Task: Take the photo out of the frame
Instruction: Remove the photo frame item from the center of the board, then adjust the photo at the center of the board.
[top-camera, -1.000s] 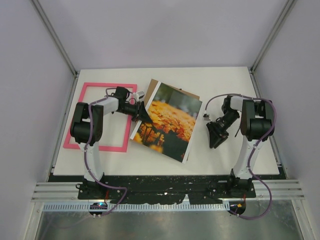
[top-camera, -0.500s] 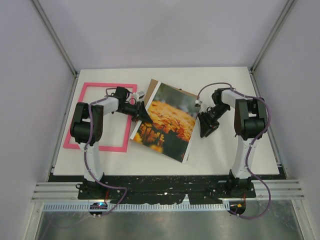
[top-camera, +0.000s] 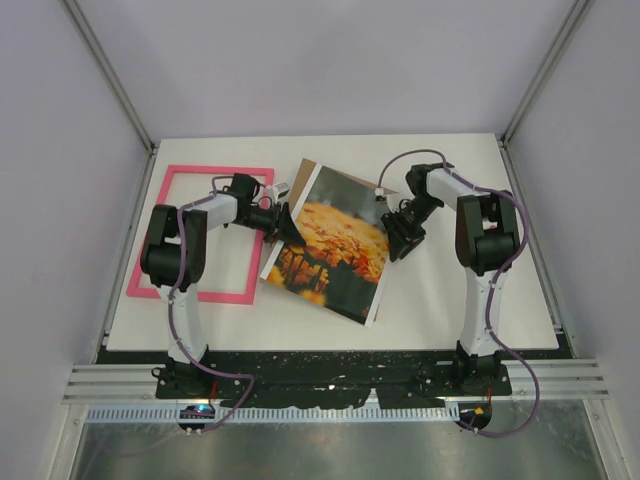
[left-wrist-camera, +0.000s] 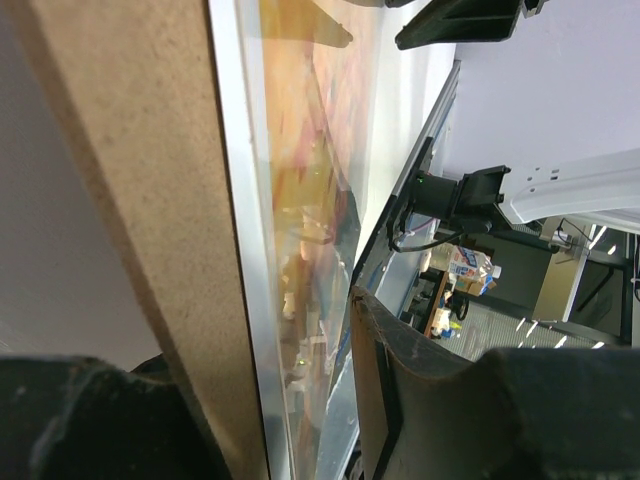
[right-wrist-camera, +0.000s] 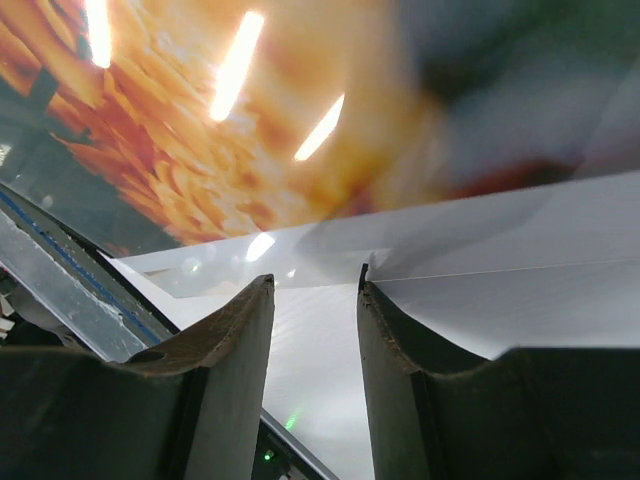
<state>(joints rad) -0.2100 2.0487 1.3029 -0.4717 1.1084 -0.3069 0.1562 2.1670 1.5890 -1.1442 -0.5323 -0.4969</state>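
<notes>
Table (top-camera: 450, 300): white and flat; every item below is borne on it.

Frame (top-camera: 215, 297): thin and pink, laid flat on the outer side of the left gripper (top-camera: 287, 229) and well apart from the right gripper (top-camera: 397, 245). White table is seen through its opening, and the left arm is stretched across it.

Photo (top-camera: 335, 245): orange-yellow flowers, a dark upper part and a white border. It is found outside the frame, just beside it, turned askew between the two grippers. One long edge is between the left fingers; the opposite edge is met just ahead of the right fingertips.

Board (top-camera: 304, 170): plain brown, stacked under the photo, with corners shown past the photo's far edge. In the left wrist view it is seen lying against the photo's back, between the fingers.

Left gripper: part open around the edge of photo and board together, with one finger (left-wrist-camera: 440, 400) on the picture side and the other behind the board.

Right gripper: fingers (right-wrist-camera: 225, 380) are parted by a narrow gap and nothing is held. Bare table is seen in the gap. Whether the tips touch the photo cannot be told.
</notes>
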